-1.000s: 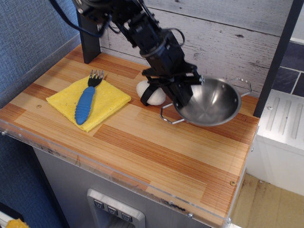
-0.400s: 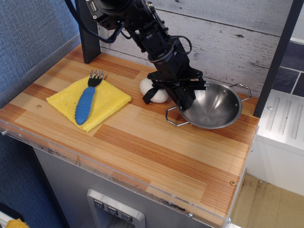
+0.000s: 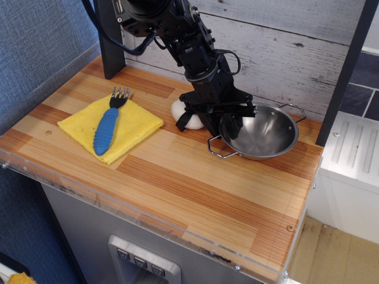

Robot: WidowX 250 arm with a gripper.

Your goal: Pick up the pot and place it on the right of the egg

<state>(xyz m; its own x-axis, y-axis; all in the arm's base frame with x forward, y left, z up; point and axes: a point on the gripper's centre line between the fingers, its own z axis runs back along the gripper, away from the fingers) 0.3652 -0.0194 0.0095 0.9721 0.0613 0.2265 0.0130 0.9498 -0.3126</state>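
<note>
One camera view only, looking down at a striped wooden counter [image 3: 177,177]. Centre right of frame: shiny round stainless-steel pot [image 3: 260,133] with two thin wire loop handles, sitting low on the wood or just above it; contact hard to confirm from this angle. Immediately left of the pot, partly hidden behind the arm: small white egg with a black band [image 3: 186,115]. So, already on the egg's right side as pictured, near it but seemingly not touching.

Black robot gripper [image 3: 231,121] over the pot's near-left rim, one finger inside the bowl, the other outside; apparently letting go of the thin wall, not yet fully open.

Far left: yellow square sponge cloth [image 3: 112,124] carrying a blue-handled fork [image 3: 108,127], well apart from everything else.

On handling, as a judgement: rigid, thin-walled, probably light for its bulk, and slick polished metal. Rim pinch off-centre, hence a tendency to tilt or swing if lifted; rounded base likely to rock once let go. Best hold probably this rim, squarely across the wall, or a wire loop for less slip. Egg close by and likely to roll if nudged, so straight-up withdrawal advisable after opening. Remaining work seemingly small: finish opening, retreat.
</note>
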